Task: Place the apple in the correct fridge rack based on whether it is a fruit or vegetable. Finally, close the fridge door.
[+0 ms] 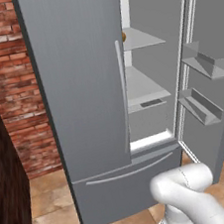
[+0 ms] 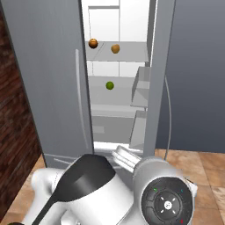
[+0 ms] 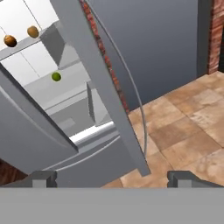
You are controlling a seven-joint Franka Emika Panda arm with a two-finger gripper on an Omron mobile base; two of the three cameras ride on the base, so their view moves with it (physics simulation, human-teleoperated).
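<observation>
- Already the apple [image 2: 115, 48] sits on the fridge rack [image 2: 132, 53], near its middle.
- Gripper [image 3: 112, 178] jaws stand apart, empty.
- Next, I judge: push the open fridge door [image 3: 98, 83] shut by its edge.

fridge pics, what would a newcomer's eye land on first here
The open fridge door draws the eye first, showing the bright white inside. Two small round orange-brown fruits sit on the fridge rack; the one to the right in the right base view looks like the apple. A small green ball lies on the lower shelf.
</observation>
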